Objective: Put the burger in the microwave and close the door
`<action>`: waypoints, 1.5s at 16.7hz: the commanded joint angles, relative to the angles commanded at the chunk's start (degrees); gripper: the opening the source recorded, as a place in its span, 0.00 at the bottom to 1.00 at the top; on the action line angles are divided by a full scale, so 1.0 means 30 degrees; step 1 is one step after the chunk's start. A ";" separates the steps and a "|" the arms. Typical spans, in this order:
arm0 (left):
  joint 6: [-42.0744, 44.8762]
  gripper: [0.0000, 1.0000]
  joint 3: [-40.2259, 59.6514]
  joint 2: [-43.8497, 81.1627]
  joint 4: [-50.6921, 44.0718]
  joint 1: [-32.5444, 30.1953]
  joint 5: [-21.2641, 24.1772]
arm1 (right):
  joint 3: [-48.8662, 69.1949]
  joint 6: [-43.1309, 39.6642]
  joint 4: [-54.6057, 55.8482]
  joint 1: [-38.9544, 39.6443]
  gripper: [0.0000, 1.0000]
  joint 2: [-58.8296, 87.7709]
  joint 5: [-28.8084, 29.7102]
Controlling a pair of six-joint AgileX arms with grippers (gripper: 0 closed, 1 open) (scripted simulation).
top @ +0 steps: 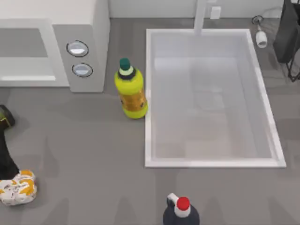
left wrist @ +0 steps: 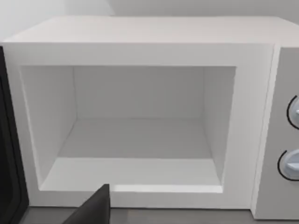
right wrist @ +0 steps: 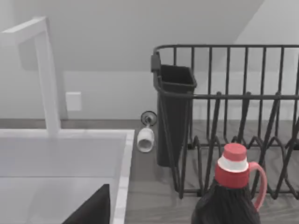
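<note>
Left gripper (top: 9,171) sits at the table's far left edge, raised and facing the microwave, not yet at the burger (top: 18,188). Open or clamped: cannot tell. Burger lies on the table near the front left corner, well apart from the microwave (top: 86,51) at the back left.

Risks:
- The burger is rounded and right by the table edge, so a poor grip or a nudge could roll it off the side.
- The cavity (left wrist: 140,135) is open and bare, but it has a raised front lip. A carry that comes in too low could knock the burger against the lip and drop it.
- A dark panel (left wrist: 7,154) beside the opening is likely the door swung out. The arm could hit it on the way in.

Around:
- The yellow bottle (top: 131,92) stands between the microwave and the sink (top: 149,93), off the likely path.
- The red-capped dark bottle (top: 181,211) is at the front centre, not in the way.
- The dish rack (right wrist: 224,116) is at the back right.

Right gripper (right wrist: 91,209) is idle toward the sink side; state cannot tell.
</note>
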 joint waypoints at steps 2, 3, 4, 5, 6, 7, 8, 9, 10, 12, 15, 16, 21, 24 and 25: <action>0.0020 1.00 0.0016 0.0020 -0.0017 -0.0002 0.0000 | 0.0000 0.0000 0.0000 0.0000 1.00 0.0000 0.0000; 0.0225 1.00 0.0178 0.0231 -0.0195 -0.0019 0.0001 | 0.0000 0.0000 0.0000 0.0000 1.00 0.0000 0.0000; 0.0623 1.00 0.0490 0.0644 -0.0538 -0.0053 0.0002 | 0.0000 0.0000 0.0000 0.0000 1.00 0.0000 0.0000; 0.1195 1.00 0.0937 0.1259 -0.1029 -0.0101 0.0004 | 0.0000 0.0000 0.0000 0.0000 1.00 0.0000 0.0000; 0.1921 1.00 0.1502 0.2073 -0.1649 -0.0162 0.0007 | 0.0000 0.0000 0.0000 0.0000 1.00 0.0000 0.0000; 0.2778 1.00 0.2168 0.3086 -0.2380 -0.0234 0.0010 | 0.0000 0.0000 0.0000 0.0000 1.00 0.0000 0.0000; 0.3749 1.00 0.2918 0.4296 -0.3203 -0.0315 0.0013 | 0.0000 0.0000 0.0000 0.0000 1.00 0.0000 0.0000; 0.4820 1.00 0.3744 0.5687 -0.4109 -0.0404 0.0017 | 0.0000 0.0000 0.0000 0.0000 1.00 0.0000 0.0000; 0.5972 1.00 0.4631 0.7212 -0.5083 -0.0500 0.0021 | 0.0000 0.0000 0.0000 0.0000 1.00 0.0000 0.0000; 0.8439 1.00 0.6538 1.0513 -0.7176 -0.0706 0.0030 | 0.0000 0.0000 0.0000 0.0000 1.00 0.0000 0.0000; 1.2301 1.00 0.9534 1.5740 -1.0463 -0.1029 0.0043 | 0.0000 0.0000 0.0000 0.0000 1.00 0.0000 0.0000; 1.3572 1.00 1.0508 1.7472 -1.1532 -0.1134 0.0048 | 0.0000 0.0000 0.0000 0.0000 1.00 0.0000 0.0000; 1.8994 1.00 1.4636 2.4938 -1.6062 -0.1579 0.0067 | 0.0000 0.0000 0.0000 0.0000 1.00 0.0000 0.0000; 2.0944 1.00 1.6158 2.7583 -1.7733 -0.1744 0.0073 | 0.0000 0.0000 0.0000 0.0000 1.00 0.0000 0.0000; 2.1311 1.00 1.6449 2.8058 -1.8052 -0.1775 0.0075 | 0.0000 0.0000 0.0000 0.0000 1.00 0.0000 0.0000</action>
